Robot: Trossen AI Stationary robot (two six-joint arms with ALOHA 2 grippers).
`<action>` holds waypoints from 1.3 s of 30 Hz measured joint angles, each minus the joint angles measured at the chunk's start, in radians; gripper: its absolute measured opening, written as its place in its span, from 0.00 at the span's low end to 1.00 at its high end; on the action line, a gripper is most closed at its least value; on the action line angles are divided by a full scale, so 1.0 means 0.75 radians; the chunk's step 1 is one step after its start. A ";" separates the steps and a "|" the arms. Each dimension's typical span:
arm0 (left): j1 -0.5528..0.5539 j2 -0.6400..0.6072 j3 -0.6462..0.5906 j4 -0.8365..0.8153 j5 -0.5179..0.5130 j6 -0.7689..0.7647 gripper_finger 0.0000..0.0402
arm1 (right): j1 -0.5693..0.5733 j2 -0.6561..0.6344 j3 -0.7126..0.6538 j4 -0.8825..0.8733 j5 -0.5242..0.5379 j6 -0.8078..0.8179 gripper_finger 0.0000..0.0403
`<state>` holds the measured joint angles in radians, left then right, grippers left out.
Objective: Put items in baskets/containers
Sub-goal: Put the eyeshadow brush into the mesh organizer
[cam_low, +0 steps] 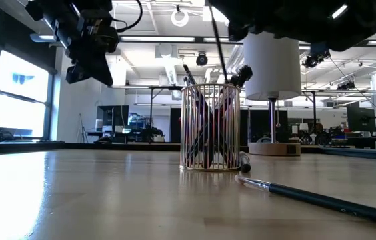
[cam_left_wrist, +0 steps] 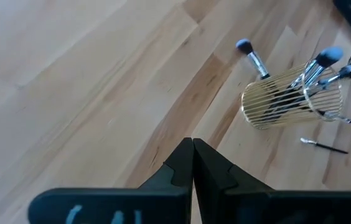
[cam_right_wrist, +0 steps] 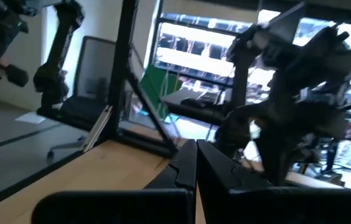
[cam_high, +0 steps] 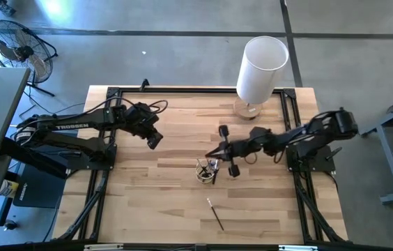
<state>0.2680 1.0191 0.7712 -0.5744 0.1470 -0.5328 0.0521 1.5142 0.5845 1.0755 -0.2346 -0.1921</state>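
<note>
Right gripper (cam_high: 219, 151) hangs above the table (cam_high: 168, 181), its fingers pressed together; in the low view a thin dark stick rises from the gold wire cup (cam_low: 209, 125) toward this arm, but I cannot tell whether the fingers pinch it. Its tip sits just above and beside that cup, on the side toward the tall white cylinder (cam_high: 261, 67). In the right wrist view the two dark fingers (cam_right_wrist: 185, 168) meet with no gap between them, and the left arm shows beyond them.

The cup (cam_high: 207, 170) is a round holder of thin gold wires rather than glass, standing upright on the table, between the white cylinder and the table's front edge. Several makeup brushes (cam_left_wrist: 325, 62) stand in it, leaning across one another, bristle heads poking above the rim. One brush (cam_left_wrist: 251, 57) lies on the table touching or just beside the cup's base. Another thin, dark-handled brush (cam_high: 215, 213) lies flat on the wood, apart from the cup, on the side away from the white cylinder; the low view shows it (cam_low: 321, 199) close to the camera.

Left gripper (cam_high: 153, 139) waits in the air with fingers (cam_left_wrist: 182, 165) closed and empty, well apart from the cup, on the side opposite the right arm.
</note>
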 joint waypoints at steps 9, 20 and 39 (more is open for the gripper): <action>-0.001 0.000 0.000 0.008 0.001 -0.040 0.00 | 0.000 0.133 0.008 -0.044 -0.071 0.013 0.00; -0.001 0.000 0.000 0.005 0.000 -0.027 0.00 | 0.001 0.102 0.011 -0.258 0.030 0.060 0.13; 0.000 0.000 0.000 0.006 -0.017 -0.013 0.00 | 0.082 -0.564 0.039 -1.096 0.736 0.489 0.26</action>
<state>0.2680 1.0191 0.7712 -0.5697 0.1340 -0.5424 0.1135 1.0910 0.6135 0.2535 0.3173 0.1748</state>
